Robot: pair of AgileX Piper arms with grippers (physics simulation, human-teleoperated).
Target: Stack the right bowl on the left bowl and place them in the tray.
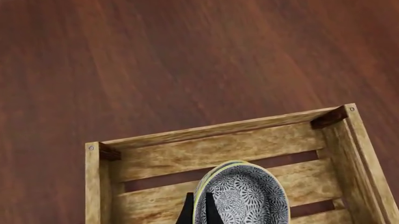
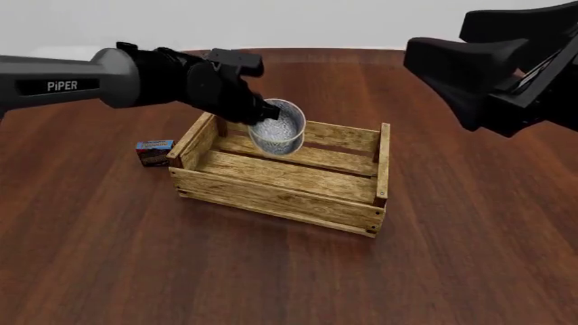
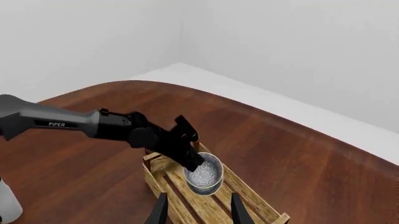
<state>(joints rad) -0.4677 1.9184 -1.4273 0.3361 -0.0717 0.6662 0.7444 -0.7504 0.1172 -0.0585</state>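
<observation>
The bowls (image 2: 279, 131), nested as one patterned stack, hang tilted over the tray's (image 2: 271, 193) twelve-o'clock side, clear of its slatted floor. The left gripper (image 2: 264, 112) is clamped on their rim, one finger inside and one outside. At nine o'clock of the tray, just beside it, sits a small blue-and-brown box (image 2: 153, 152). The right gripper (image 3: 198, 211) hovers raised at three o'clock, fingers apart.
</observation>
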